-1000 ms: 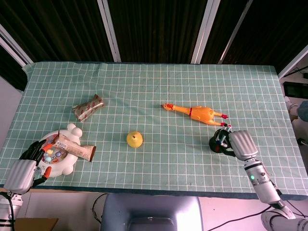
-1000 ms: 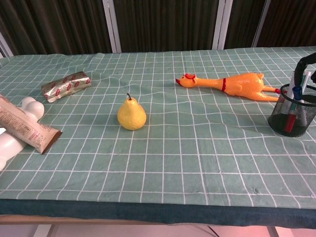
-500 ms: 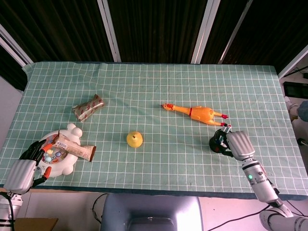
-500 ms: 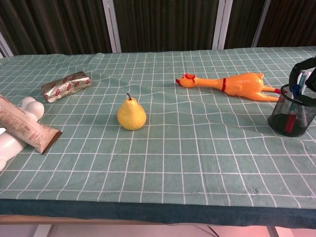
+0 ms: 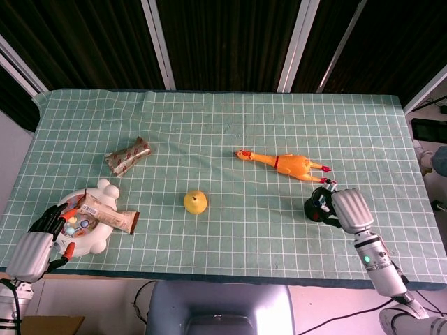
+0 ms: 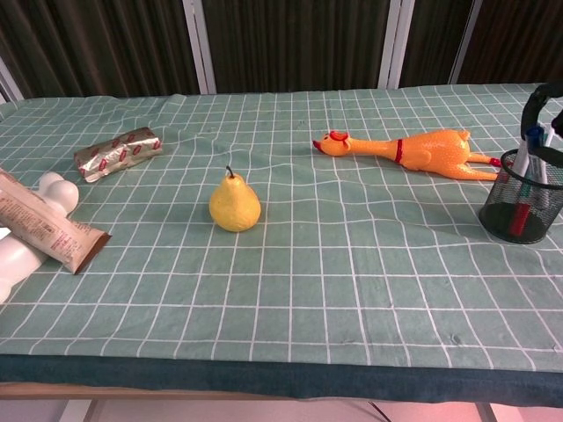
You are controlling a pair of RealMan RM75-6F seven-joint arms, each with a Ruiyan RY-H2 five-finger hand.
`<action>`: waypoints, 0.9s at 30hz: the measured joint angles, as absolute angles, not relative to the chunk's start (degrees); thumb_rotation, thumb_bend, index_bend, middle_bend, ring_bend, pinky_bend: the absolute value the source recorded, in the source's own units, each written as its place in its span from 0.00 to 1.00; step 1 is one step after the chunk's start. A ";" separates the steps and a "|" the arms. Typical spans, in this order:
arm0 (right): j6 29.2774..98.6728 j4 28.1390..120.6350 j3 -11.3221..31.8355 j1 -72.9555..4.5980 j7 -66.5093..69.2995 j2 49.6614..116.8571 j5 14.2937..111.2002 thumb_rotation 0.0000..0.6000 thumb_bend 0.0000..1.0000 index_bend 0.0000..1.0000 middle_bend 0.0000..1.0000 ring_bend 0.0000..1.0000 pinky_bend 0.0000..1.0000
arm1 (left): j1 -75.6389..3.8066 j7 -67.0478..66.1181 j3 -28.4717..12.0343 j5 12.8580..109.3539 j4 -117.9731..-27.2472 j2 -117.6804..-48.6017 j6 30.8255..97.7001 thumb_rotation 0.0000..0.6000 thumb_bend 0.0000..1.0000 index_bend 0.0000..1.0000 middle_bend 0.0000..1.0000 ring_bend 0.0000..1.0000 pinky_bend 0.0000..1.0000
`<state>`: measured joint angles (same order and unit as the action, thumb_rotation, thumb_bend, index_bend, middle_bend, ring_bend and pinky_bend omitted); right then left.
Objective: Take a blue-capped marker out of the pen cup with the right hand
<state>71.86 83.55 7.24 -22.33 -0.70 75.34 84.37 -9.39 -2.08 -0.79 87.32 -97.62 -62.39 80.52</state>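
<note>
The black mesh pen cup (image 5: 314, 209) (image 6: 526, 213) stands near the table's right front, holding several markers. One marker with a blue cap (image 6: 533, 134) sticks up above the cup's rim, its white body still inside the cup. My right hand (image 5: 347, 209) (image 6: 542, 97) is right over the cup, its dark fingers curled around the top of that marker; the chest view cuts most of the hand off at its right edge. My left hand (image 5: 31, 246) hovers at the front left corner over the edge of a white plate, fingers apart and holding nothing.
A rubber chicken (image 5: 286, 163) (image 6: 413, 148) lies just behind the cup. A yellow pear (image 5: 195, 202) (image 6: 234, 204) stands mid-table. A foil snack pack (image 5: 128, 155) (image 6: 117, 151) lies at the left. The white plate (image 5: 94, 243) carries a brown wrapped bar (image 5: 108, 211) (image 6: 44, 224).
The blue cap has risen above the cup's rim, and my right hand has moved slightly up and to the right with it. The left hand has stayed still.
</note>
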 measured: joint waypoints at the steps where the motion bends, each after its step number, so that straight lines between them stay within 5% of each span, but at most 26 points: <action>1: 72.91 84.24 7.33 -22.23 -0.46 75.15 85.13 1.00 0.87 0.81 1.00 1.00 1.00 | -9.39 -2.08 -0.77 87.35 -97.62 -62.38 80.51 1.00 0.43 0.17 0.04 0.00 0.22; 7: 77.48 90.28 9.60 -23.23 0.22 74.06 89.35 1.00 0.87 0.81 1.00 1.00 1.00 | -9.43 -1.97 -0.74 87.52 -97.68 -62.33 80.49 1.00 0.43 0.17 0.04 0.00 0.22; 14: 72.98 89.23 12.44 -28.27 -5.01 77.03 87.60 1.00 0.87 0.82 1.00 1.00 1.00 | -9.45 -1.28 -0.78 87.42 -97.59 -62.17 80.38 1.00 0.43 0.17 0.04 0.00 0.22; 27: 61.25 63.31 11.27 -36.00 -12.18 91.75 82.34 1.00 0.87 0.82 1.00 1.00 1.00 | -9.28 0.75 -0.64 87.91 -97.30 -61.48 80.69 1.00 0.43 0.17 0.04 0.00 0.22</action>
<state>61.25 63.31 11.27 -36.00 -12.18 91.75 82.34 -9.28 0.75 -0.64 87.91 -97.30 -61.48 80.69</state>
